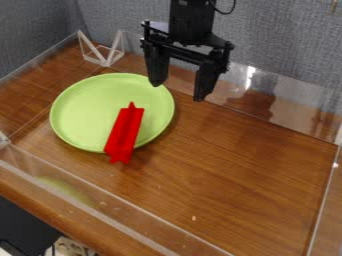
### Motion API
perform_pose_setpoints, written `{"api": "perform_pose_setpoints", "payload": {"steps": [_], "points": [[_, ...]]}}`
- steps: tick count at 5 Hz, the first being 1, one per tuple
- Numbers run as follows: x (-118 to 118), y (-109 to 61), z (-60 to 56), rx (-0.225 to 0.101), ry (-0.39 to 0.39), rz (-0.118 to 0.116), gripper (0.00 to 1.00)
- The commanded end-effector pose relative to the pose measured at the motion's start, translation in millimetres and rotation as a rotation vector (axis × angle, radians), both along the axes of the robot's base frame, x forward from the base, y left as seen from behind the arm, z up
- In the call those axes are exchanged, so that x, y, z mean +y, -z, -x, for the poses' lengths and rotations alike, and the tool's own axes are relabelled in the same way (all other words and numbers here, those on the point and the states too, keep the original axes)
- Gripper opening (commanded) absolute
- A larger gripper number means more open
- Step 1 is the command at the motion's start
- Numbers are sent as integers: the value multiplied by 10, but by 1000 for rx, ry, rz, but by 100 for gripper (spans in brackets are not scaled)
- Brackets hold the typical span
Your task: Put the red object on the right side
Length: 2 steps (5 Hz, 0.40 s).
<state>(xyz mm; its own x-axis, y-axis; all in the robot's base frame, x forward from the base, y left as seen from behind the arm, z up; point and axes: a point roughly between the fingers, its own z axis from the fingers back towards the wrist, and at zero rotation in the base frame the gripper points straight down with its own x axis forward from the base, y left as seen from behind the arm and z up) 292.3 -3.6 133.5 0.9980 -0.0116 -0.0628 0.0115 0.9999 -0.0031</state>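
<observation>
Red bar: the red object [124, 133] is a long, narrow, bright red bar, lying flat with its long axis running from near-left to far-right at a slight slant.
Bar's place: its far end rests on the green plate [83, 105], right of the plate's middle; its near end pokes out over the plate's near rim onto the wood. It sits left of the table's centre.
Plate: round, lime green, shallow, lying flat on the left half of the table, holding only the bar.
Gripper: the gripper [181, 82] is black, hangs from a dark arm at the far side and points straight down, just beyond the plate's far-right rim.
Fingers: two long black fingers [158, 66] stand spread wide apart with bare air between them; they grasp nothing.
Gripper and bar: apart, the gripper is farther back and to the right of the bar's far end, with no contact between them.
Table: the wooden table [227, 170] is glossy brown, and its right half shows bare wood with a pale glare near the far right edge.
Walls: clear plastic walls [54, 190] fence the tabletop on its near, left and right sides.
Far corner: a small white wire-like frame [104, 47] stands at the far left, behind the plate; its exact form is hard to make out.
Backdrop: grey fabric [281, 35] hangs behind the table.
</observation>
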Motion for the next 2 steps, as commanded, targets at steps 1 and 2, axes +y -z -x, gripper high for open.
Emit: {"api": "perform_pose_setpoints", "payload": {"steps": [1, 2], "points": [[152, 21, 127, 15, -68, -8, 100], [354, 44, 308, 21, -151, -17, 100]]}}
